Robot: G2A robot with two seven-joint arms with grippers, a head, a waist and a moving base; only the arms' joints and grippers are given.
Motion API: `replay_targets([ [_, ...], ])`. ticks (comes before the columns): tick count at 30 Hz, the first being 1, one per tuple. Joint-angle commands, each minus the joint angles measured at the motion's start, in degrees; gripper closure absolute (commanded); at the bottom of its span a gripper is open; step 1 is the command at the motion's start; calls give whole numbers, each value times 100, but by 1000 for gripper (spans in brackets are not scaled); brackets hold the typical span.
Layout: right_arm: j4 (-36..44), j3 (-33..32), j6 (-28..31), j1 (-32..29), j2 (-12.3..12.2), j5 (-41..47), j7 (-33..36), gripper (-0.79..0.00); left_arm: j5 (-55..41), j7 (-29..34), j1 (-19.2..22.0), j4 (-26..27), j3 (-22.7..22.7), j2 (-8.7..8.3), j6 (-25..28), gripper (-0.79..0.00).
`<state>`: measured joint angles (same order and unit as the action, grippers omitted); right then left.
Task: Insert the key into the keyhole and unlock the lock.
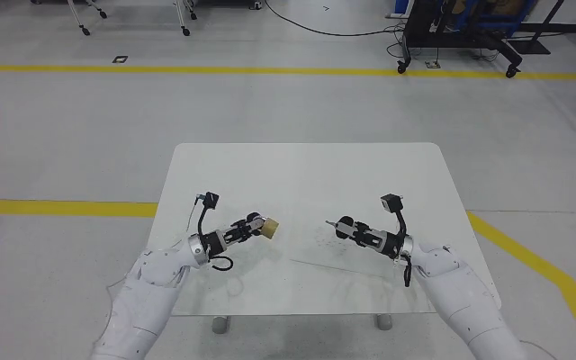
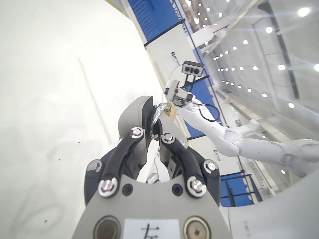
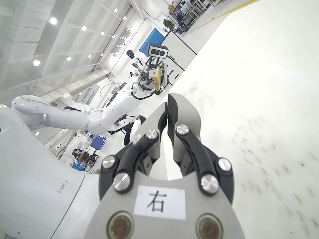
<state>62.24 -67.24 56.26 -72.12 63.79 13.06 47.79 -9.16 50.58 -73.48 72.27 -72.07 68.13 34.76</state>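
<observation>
**Supervisor:** Position of the arms?

**Inspector:** Both hang over the near half of the white tabletop (image 1: 306, 171), the left arm at the left and the right arm at the right. Their tools point at each other across a gap.

**Supervisor:** State of each tool?

**Inspector:** The left tool (image 2: 155, 111) is clamped on the steel shackle (image 2: 160, 107) of the lock (image 1: 268, 228), with the brass body jutting rightward. The right tool (image 3: 169, 105) has its pads pressed together. In the top view a thin metal key (image 1: 331, 222) pokes out of it toward the lock, so the inspector judges it to be gripping the key.

**Supervisor:** Progress against the task?

**Inspector:** Both pick-ups are judged complete. The lock and the key each sit in a tool and appear to be held above the tabletop, not resting on it. The key tip and the lock body are apart and roughly in line, and insertion has not yet begun. The keyhole is too small to make out, so alignment cannot be confirmed.

**Supervisor:** Outstanding items?

**Inspector:** Closing the gap, seating the key, turning it and freeing the shackle. The inspector rates the task as prepared, with the main work not yet done.
</observation>
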Motion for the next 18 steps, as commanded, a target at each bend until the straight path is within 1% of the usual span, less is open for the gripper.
replay_targets([
  [1,0,0,0,0,0,0,0,0,-199,89,78,-147,35,8,27,0],
  [11,0,0,0,0,0,0,0,0,-202,60,73,-141,41,9,-9,0],
  [13,0,0,0,0,0,0,0,0,-287,-37,117,-76,152,35,-373,0],
  [14,0,0,0,0,0,0,0,0,-377,14,194,-98,236,51,-670,0],
  [18,0,0,0,0,0,0,0,0,-512,312,766,-350,613,131,-1867,0],
])
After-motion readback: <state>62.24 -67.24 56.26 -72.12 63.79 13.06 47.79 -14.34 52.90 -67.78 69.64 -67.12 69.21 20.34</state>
